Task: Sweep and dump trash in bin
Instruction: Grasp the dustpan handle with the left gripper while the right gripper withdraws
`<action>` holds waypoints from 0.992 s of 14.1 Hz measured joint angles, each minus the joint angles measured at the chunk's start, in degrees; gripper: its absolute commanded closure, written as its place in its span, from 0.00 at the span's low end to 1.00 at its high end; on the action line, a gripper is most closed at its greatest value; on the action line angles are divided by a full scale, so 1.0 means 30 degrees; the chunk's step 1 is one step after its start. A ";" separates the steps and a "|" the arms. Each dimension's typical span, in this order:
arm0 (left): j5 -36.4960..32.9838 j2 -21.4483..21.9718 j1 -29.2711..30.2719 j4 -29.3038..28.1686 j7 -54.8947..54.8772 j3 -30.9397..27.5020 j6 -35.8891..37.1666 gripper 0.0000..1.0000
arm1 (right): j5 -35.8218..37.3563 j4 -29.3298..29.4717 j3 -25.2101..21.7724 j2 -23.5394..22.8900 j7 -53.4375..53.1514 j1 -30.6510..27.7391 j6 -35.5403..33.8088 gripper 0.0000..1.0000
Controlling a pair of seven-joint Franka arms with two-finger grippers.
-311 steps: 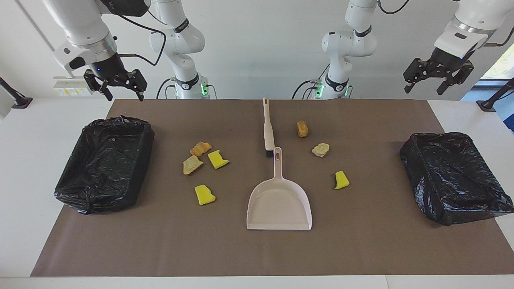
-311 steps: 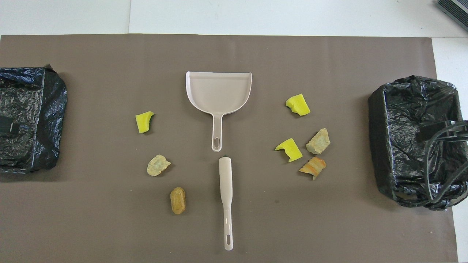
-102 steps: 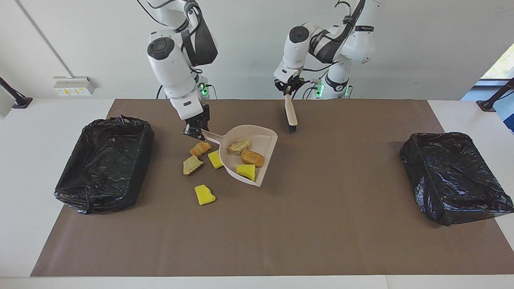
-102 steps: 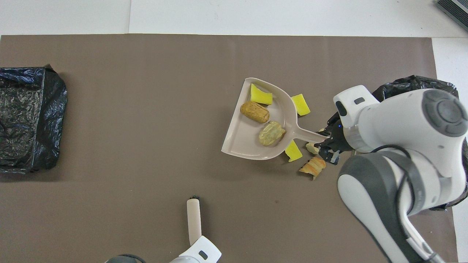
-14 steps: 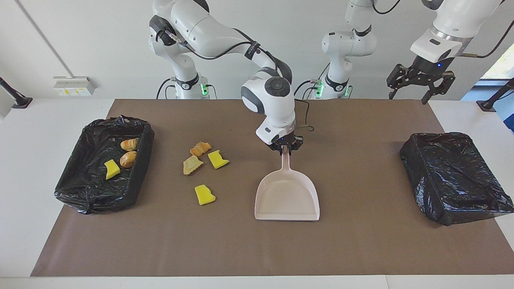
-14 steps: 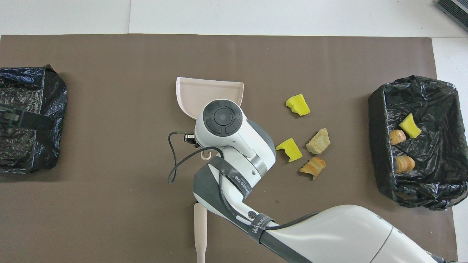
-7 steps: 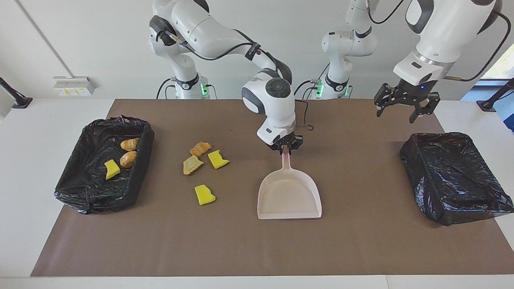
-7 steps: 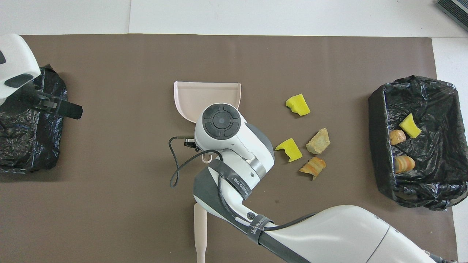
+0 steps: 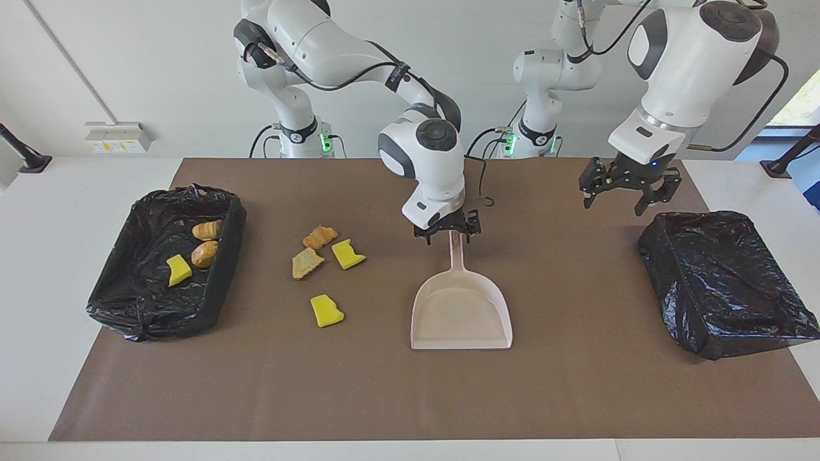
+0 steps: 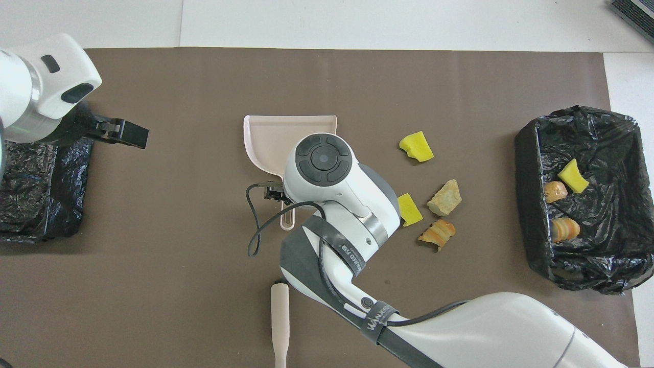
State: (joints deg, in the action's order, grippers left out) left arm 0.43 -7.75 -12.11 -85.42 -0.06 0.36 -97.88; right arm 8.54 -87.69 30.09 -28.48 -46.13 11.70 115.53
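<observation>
The beige dustpan point(image 9: 461, 310) lies flat and empty mid-mat, its handle pointing at the robots. My right gripper point(image 9: 448, 232) hovers just over that handle, open, with the handle below its fingers. Several trash scraps lie on the mat toward the right arm's end: yellow sponge chunks point(image 9: 327, 312) point(image 9: 348, 254) and bread pieces point(image 9: 307, 263) point(image 9: 319, 237). Three more scraps point(image 9: 205, 254) rest inside the black-lined bin point(image 9: 221, 282) at that end. My left gripper point(image 9: 631, 190) hangs open over the mat beside the second bin point(image 9: 666, 269).
The beige hand brush point(image 10: 280, 319) lies on the mat, nearer to the robots than the dustpan point(image 10: 286, 132); the right arm hides it in the facing view. The second bin holds nothing that I can see. The brown mat point(image 9: 576, 397) covers most of the white table.
The right gripper has opened off the dustpan handle and risen slightly; the dustpan stays put. The left arm has come down and swung in toward the table's middle.
</observation>
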 measured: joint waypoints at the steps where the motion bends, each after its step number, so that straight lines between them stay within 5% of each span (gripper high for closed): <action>1: 0.0000 -0.0353 -0.0539 0.0018 0.0870 0.0028 -0.0468 0.00 | -0.0530 -0.0023 0.0000 0.0789 0.0248 -0.0288 -0.1136 0.00; 5: -0.0001 -0.2221 -0.2909 -0.0016 0.5149 0.0112 -0.2191 0.00 | -0.4165 -0.2199 -0.0591 0.5149 0.2231 -0.0815 -0.4276 0.00; 11: -0.0001 -0.3803 -0.5533 -0.3386 0.8615 0.0158 -0.6176 0.00 | -0.9724 -1.2260 -0.1433 1.4288 0.6484 -0.0748 -0.4597 0.00; 14: -0.0001 -0.3755 -0.6599 -0.5128 0.9309 0.0193 -0.7673 0.00 | -1.1761 -1.5274 -0.0474 1.7627 0.6364 -0.0232 -0.4543 0.00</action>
State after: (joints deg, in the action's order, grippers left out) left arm 0.43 -19.01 -31.91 -100.81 27.87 0.94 -120.90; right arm -26.74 -133.51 28.67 24.40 -27.04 11.00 101.90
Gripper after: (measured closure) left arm 0.000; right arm 0.000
